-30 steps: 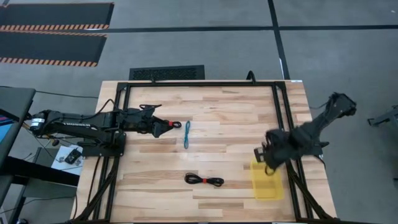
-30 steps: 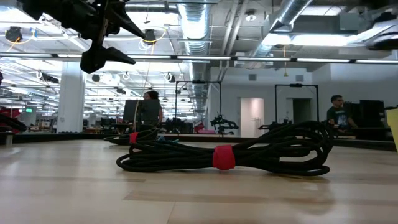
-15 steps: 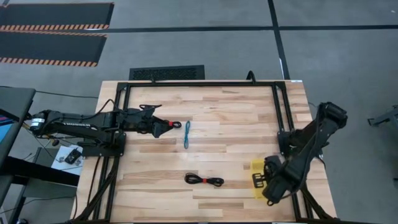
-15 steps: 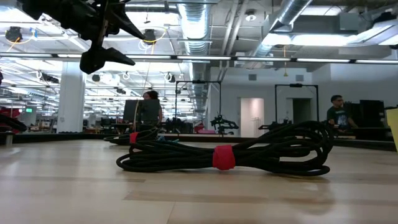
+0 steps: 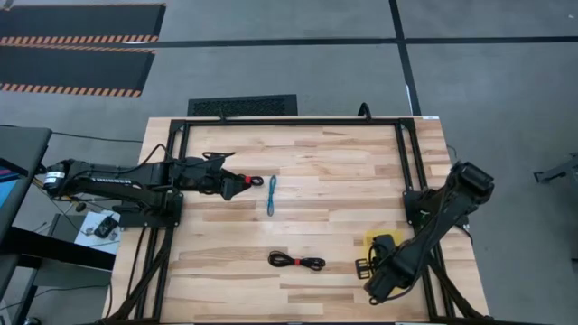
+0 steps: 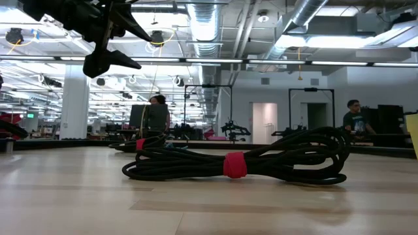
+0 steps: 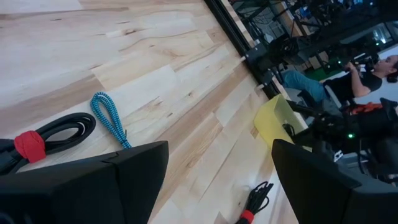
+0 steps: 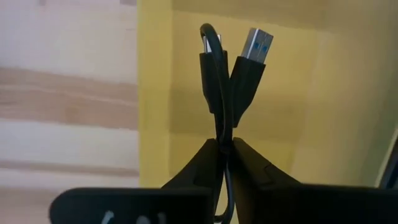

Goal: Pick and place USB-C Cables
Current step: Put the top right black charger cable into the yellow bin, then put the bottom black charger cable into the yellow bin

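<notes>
Right gripper (image 8: pixel 222 163) pinches a short black USB cable (image 8: pixel 225 71) directly over the yellow bin (image 5: pixel 377 241) near the table's front-right corner, plugs pointing away from its fingers; the left gripper (image 7: pixel 219 168) waits open near the left edge.

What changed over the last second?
The right arm swung toward the table's near edge; its gripper, shut on a short black cable, now hangs over the yellow bin. The left gripper, blue cable and red-tied cable stayed put.
</notes>
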You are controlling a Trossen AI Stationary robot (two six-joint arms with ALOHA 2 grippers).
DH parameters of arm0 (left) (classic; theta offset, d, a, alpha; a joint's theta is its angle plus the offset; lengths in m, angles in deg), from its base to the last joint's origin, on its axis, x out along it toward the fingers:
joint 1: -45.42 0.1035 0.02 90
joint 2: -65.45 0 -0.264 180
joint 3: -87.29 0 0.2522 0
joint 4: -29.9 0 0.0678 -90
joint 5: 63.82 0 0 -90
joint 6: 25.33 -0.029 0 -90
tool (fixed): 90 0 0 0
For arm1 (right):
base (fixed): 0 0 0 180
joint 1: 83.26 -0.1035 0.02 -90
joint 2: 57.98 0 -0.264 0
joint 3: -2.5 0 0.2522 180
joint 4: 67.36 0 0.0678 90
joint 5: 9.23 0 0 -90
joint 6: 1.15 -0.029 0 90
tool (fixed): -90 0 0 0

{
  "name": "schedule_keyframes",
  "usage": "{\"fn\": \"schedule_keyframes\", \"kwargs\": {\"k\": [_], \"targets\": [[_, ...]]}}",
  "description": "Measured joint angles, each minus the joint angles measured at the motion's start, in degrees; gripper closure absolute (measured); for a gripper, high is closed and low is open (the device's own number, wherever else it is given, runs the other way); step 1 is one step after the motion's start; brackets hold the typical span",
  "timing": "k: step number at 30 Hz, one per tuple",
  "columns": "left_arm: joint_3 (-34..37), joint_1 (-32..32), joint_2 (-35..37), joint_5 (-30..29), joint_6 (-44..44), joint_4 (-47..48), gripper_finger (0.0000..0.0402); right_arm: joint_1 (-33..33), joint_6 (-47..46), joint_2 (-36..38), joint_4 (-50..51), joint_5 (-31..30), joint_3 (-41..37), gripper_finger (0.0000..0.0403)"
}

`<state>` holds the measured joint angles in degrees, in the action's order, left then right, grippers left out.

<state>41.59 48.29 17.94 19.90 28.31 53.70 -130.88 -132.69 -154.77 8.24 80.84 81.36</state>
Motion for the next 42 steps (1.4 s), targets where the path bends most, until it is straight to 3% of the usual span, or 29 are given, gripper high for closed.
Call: {"fn": "schedule_keyframes", "kwargs": {"k": [9, 18, 21, 25, 28, 32, 35, 42], "targets": [[0.0, 0.0, 0.0, 0.48, -1.49, 0.08, 0.012, 1.43, 0.16, -1.2, 0.71, -0.37, -0.01, 0.0315], [0.0, 0.0, 0.0, 0.82, -2.59, 0.02, 0.012, 4.18, 7.29, 4.11, 1.19, -1.27, 0.05, 0.0228], [0.0, 0.02, 0.0, 1.98, -4.0, 0.0, 0.012, 6.72, 17.32, 8.42, 0.38, -5.47, 2.27, 0.0207], [0.0, 0.0, 0.0, 2.53, -4.44, -0.57, 0.012, 12.27, 40.97, 12.15, -4.97, -14.32, 7.34, 0.0196], [0.0, 0.0, 0.0, 3.18, -4.11, -0.64, 0.012, 17.64, 58.23, 11.81, -9.05, -15.65, 11.04, 0.0198], [0.0, 0.02, 0.0, 5.86, -5.42, -0.59, 0.012, 22.62, 79.31, 7.89, -16.69, -14.25, 14.03, 0.0208], [0.0, 0.0, 0.0, 7.13, -6.9, -0.57, 0.012, 24.62, 90.69, 3.7, -20.85, -9.4, 15.65, 0.0212], [0.0, 0.0, 0.0, 7.15, -8.21, -0.9, 0.012, 27.32, 102.49, -5.73, -21.17, -0.74, 19.78, 0.0181]]}}
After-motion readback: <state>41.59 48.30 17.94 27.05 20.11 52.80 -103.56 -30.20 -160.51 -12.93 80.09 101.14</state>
